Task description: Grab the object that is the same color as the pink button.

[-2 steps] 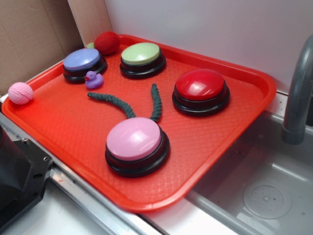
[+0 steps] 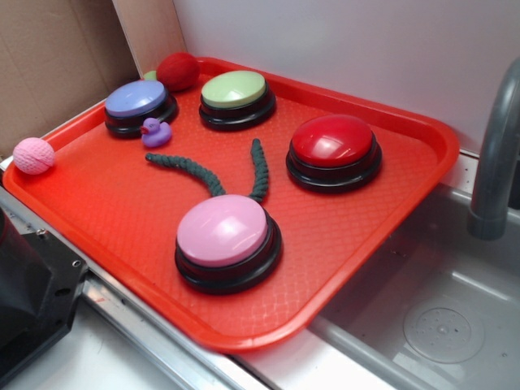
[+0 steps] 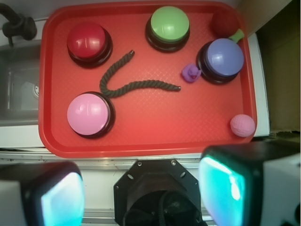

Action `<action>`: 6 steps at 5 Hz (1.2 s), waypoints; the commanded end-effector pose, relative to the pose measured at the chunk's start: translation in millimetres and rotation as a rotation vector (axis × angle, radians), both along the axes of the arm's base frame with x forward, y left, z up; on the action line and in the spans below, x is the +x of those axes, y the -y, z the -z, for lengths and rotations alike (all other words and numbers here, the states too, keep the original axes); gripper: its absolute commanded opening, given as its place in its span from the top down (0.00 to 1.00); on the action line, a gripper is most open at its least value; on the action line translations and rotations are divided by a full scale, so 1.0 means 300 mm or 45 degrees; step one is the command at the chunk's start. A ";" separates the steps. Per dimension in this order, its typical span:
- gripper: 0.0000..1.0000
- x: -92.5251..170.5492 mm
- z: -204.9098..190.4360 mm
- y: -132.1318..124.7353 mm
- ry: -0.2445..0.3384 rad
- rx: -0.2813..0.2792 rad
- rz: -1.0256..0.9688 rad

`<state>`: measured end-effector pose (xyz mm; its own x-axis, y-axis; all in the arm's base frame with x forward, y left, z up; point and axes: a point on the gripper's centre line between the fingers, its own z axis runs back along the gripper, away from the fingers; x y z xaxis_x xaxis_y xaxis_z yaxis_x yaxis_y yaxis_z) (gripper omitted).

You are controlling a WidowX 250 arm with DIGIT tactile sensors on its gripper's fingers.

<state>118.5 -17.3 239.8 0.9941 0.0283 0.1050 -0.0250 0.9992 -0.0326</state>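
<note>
Almost nothing has shifted since the earlier exterior view: the pink ball [image 2: 34,155] sits at the same tray corner, at most a trace lower in the picture; every button and the rope lie as they did. Judgement — the approach has hardly begun, and the grasp is not yet started.

Target identification: the pink button [image 2: 223,231] has a glossy light-pink dome on a black base; the pink ball matches that colour. The dark red ball [image 2: 178,71] and the purple duck [image 2: 154,131] do not match and should be left alone.

Target location: the pink ball rests on the rim of the red tray [image 3: 141,143] at its corner, well apart from the pink button and nearest the lavender-blue button [image 3: 222,58].

Pincer [image 3: 141,193] state: the wrist view shows both fingers spread wide at the lower edge, nothing between them — open and empty. The ball lies ahead of the pincer, in line with the finger on the picture's right and outside the gap; a sideways shift towards that side and a descent appear necessary.
</note>
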 end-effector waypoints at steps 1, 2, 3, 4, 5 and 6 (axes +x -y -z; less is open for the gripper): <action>0.00 0.161 0.203 -0.272 -0.138 0.132 -0.113; 0.00 0.183 0.281 -0.410 -0.194 0.138 -0.179; 0.00 0.146 0.350 -0.537 -0.212 0.154 -0.283; 0.00 0.057 0.377 -0.619 -0.139 0.154 -0.441; 0.00 -0.028 0.405 -0.672 -0.048 0.107 -0.569; 0.00 -0.064 0.472 -0.704 0.057 0.015 -0.662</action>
